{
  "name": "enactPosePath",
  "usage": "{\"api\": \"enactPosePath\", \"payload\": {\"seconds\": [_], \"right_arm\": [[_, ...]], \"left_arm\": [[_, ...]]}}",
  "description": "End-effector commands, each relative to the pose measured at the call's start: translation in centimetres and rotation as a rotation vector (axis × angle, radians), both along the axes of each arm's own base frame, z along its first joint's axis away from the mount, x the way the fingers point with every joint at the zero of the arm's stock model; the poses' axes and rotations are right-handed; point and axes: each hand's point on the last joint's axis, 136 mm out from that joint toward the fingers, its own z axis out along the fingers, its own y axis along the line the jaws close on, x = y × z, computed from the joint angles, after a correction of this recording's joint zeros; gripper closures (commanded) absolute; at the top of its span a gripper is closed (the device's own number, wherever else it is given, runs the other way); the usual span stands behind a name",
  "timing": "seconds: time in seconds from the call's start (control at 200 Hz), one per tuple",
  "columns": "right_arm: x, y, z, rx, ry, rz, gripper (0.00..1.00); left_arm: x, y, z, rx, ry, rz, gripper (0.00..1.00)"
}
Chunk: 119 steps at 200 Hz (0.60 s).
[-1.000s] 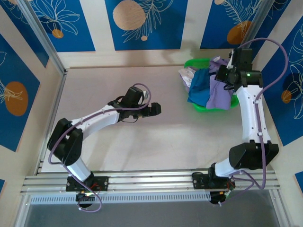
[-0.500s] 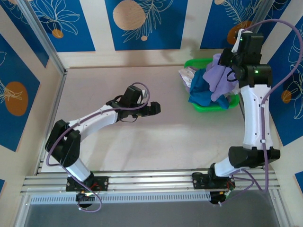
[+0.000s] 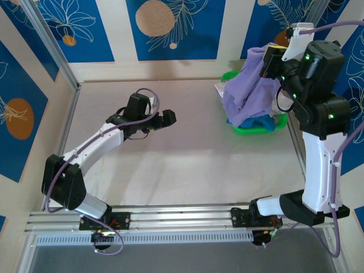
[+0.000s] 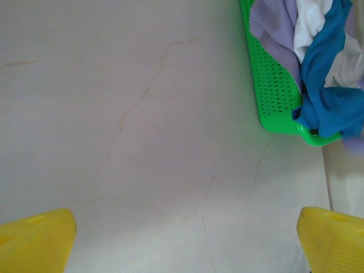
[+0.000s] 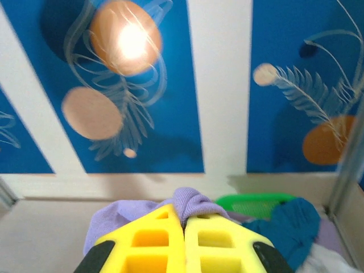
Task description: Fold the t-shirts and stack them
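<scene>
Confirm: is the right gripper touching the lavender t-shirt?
Touching. The right wrist view shows the right gripper shut with the lavender t-shirt pinched at its tips; from above, the cloth hangs from it over the green basket.

A robot lab cell, with aluminium rails [image 3: 182, 219] and printed wall panels [image 3: 170, 28].

Right tool [image 5: 183, 211] held high (clamped tight), left tool [image 3: 168, 118] spread wide.
</scene>
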Motion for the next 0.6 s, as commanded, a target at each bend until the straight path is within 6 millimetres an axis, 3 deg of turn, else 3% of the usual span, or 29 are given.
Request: {"api": "enactPosePath", "payload": {"seconds": [0.0, 0.12, 0.18, 0.29, 0.44, 0.475, 0.525, 0.59], "right_arm": [[-1.8, 3.6, 0.3, 0.033, 0.013, 0.141, 1.0], [-2.1, 8.9, -2.3, 0.016, 0.1, 0.274, 1.0], [-1.8, 11.4, -4.5, 0.007, 0.17, 0.318, 1.0], [-1.2, 16.4, -10.1, 0.024, 0.351, 0.421, 1.0], [0.3, 22.0, -19.3, 0.1, 0.661, 0.495, 1.0], [1.1, 22.4, -21.6, 0.114, 0.739, 0.484, 0.94], [2.5, 22.3, -24.5, 0.108, 0.827, 0.437, 0.75], [4.1, 21.4, -26.7, 0.111, 0.904, 0.38, 0.56]], "left_arm": [[-0.6, 2.1, 2.0, -0.004, -0.024, 0.004, 0.01], [-1.2, 5.2, 2.5, -0.001, -0.018, 0.055, 0.01], [-1.8, 6.9, 2.7, 0.007, -0.014, 0.079, 0.01], [-3.2, 9.5, 2.5, 0.027, 0.006, 0.108, 0.01], [-5.2, 11.0, 1.6, 0.052, 0.033, 0.121, 0.01], [-5.5, 11.1, 1.3, 0.053, 0.04, 0.119, 0.01], [-6.0, 11.1, 0.9, 0.048, 0.053, 0.118, 0.01], [-6.5, 10.9, 0.3, 0.031, 0.07, 0.119, 0.01]]}}
